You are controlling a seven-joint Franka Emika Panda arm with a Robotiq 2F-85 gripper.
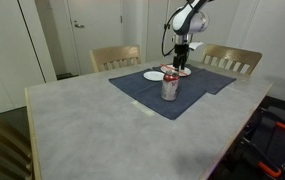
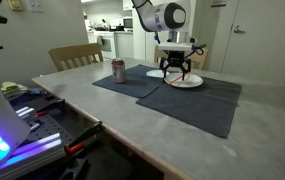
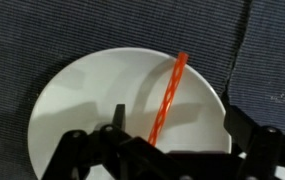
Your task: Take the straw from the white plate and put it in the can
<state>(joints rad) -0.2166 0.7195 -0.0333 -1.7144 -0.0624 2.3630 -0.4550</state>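
Since straw (image 3: 167, 98) lies flat across white plate (image 3: 82, 90), gripper (image 3: 174, 128) hangs directly above it, jaws spread wide either side, nothing held, likely lining up pinch; can (image 2: 119, 70) stands upright, apart from plate, on dark mat (image 2: 197, 105) over desk (image 1: 82, 125)

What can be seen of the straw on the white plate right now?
In the wrist view the straw is thin, straight, red-orange, plastic-looking, with faint lighter banding. It lies flat and slanted on the white plate, one end reaching the rim, the other hidden by the gripper. Only the plate touches it; the open fingers stand on either side, apart from it. In both exterior views it shows as a thin red-orange line.
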